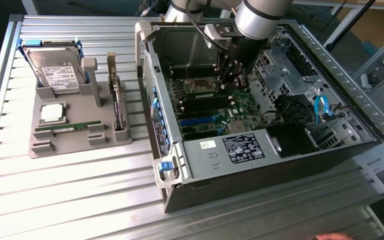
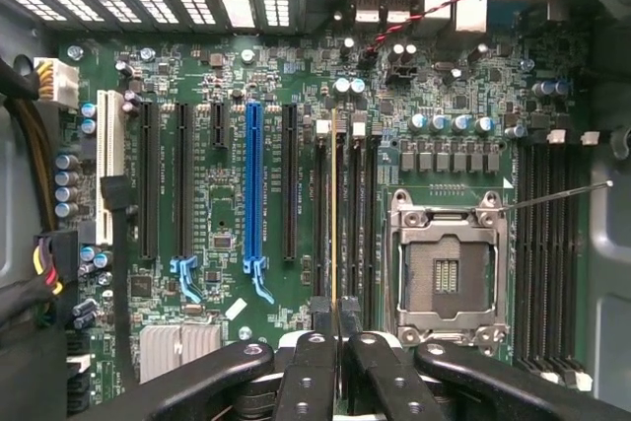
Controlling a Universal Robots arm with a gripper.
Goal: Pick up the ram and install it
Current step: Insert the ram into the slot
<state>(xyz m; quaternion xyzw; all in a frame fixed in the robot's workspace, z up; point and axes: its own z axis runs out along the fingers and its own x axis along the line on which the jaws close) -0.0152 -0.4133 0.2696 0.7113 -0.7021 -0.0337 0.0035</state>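
Looking for the ram, I find a green stick with small dark chips lying lengthwise in a groove of the grey tray, towards the tray's near edge in the exterior view. Just behind it in the same tray sits the square silver processor chip. Behind that the hard drive stands propped in its holder. On the exterior view's right of the tray the dark expansion card stands on edge. The tray rests on the slatted metal table, just beside the open computer case, which lies on its side.

My gripper holds another ram stick. The arm reaches down into the case and the gripper hangs close over the motherboard.

In the wrist view the gripper has its two fingers clenched almost together, leaving a narrow slit. Their tips stand at the near end of the bank of black memory slots, beside the open processor socket. A thin yellowish line runs from that slit along the slots. It is the held ram stick seen edge-on between the fingers. Further across the board a blue slot stands among the long black ones.
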